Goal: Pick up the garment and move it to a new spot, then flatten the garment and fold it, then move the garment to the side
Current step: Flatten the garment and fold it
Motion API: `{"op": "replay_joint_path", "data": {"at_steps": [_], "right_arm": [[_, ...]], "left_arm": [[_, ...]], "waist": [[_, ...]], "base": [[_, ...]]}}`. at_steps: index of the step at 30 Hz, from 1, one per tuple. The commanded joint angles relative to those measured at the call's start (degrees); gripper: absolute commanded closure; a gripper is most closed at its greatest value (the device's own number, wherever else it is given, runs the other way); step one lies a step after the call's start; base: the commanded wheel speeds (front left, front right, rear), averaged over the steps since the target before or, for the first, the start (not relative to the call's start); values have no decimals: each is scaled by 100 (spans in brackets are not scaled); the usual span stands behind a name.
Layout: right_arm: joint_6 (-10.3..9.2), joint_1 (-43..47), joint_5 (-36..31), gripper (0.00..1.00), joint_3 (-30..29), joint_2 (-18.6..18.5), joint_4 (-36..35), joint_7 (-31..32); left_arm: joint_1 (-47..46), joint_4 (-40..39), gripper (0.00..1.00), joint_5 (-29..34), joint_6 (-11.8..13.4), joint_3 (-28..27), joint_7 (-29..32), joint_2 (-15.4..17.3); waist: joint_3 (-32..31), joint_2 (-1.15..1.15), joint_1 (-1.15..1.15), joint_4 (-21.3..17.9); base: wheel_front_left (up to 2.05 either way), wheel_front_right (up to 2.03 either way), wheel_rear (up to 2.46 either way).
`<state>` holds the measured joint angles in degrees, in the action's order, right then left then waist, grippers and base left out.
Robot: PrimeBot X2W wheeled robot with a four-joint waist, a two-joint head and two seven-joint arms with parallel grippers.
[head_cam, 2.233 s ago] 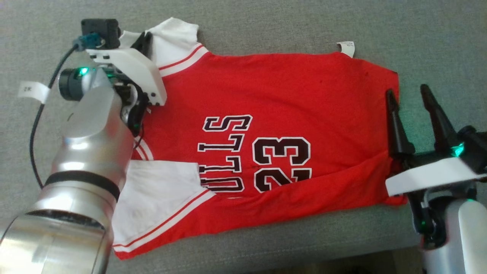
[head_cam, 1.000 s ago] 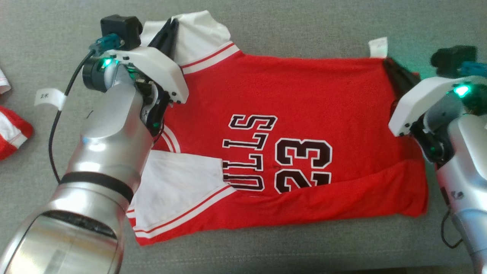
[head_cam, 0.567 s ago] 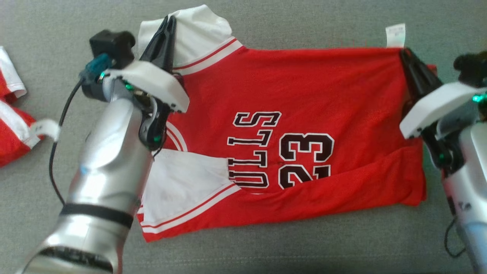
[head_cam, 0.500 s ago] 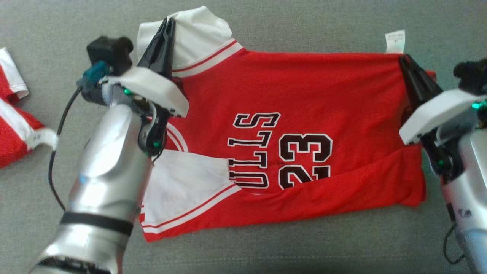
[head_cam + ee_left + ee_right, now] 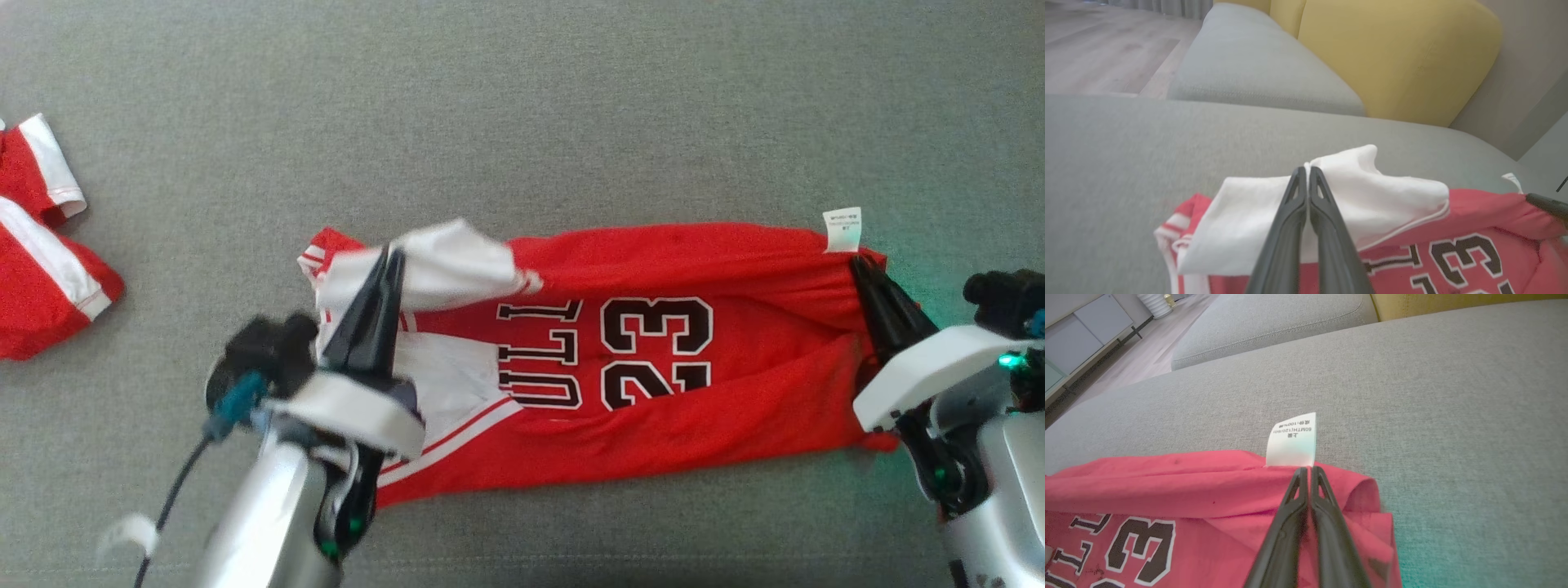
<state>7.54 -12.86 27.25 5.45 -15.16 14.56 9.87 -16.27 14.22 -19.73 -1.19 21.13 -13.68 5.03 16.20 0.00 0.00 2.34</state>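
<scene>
Two closed pinches are holding the red jersey (image 5: 653,384), which is lying on the grey sofa seat (image 5: 571,122): left gripper (image 5: 392,256) on its white sleeve (image 5: 457,261), right gripper (image 5: 859,263) beside the care label (image 5: 842,229). You're folding, so be lowering both ends level. Yellow cushion (image 5: 1392,53) and wood floor (image 5: 1094,45) are lying beyond.

jersey (image 5: 669,384) | red, white sleeves | far edge folded over | lying flat
</scene>
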Motion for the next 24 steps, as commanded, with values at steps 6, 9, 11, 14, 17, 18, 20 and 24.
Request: {"op": "replay_joint_path", "data": {"at_steps": [6, 9, 11, 14, 17, 18, 20, 24], "right_arm": [[-5, 261, -379, 100, -98, 112, -358, -51], [-5, 443, -554, 89, -149, 171, -432, -18], [-5, 582, -652, 0, -177, 233, -519, 26], [-5, 791, -775, 0, -181, 356, -722, 77], [-5, 1001, -925, 0, -213, 459, -984, 43], [-5, 1070, -978, 0, -232, 496, -1087, 6], [-5, 1214, -1062, 0, -264, 577, -1303, -77], [-5, 1433, -1267, 0, -369, 736, -1795, -312]], "left_arm": [[674, -465, 100, -228, 207, -158, 305, 119], [832, -278, 100, -366, 190, -105, 456, 81], [861, -101, 42, -442, 197, -102, 490, 53], [857, 124, 0, -494, 184, -85, 484, 34], [875, 251, 0, -469, 233, -103, 406, 63], [886, 251, 0, -434, 268, -115, 345, 82], [924, 199, 0, -336, 358, -133, 220, 124], [1035, -145, 0, -118, 601, -248, 0, 209]], "waist": [[-32, 0, 0, 44], [-67, 0, 0, 79], [-85, 0, 0, 84], [-127, 0, 0, 57], [-194, 0, 0, 23], [-225, 0, 0, 15], [-300, 0, 0, 4], [-478, 0, 0, -23]], "base": [[0, 0, 0], [0, 0, 0], [0, 0, 0], [0, 0, 0], [0, 0, 0], [0, 0, 0], [0, 0, 0], [0, 0, 0]]}}
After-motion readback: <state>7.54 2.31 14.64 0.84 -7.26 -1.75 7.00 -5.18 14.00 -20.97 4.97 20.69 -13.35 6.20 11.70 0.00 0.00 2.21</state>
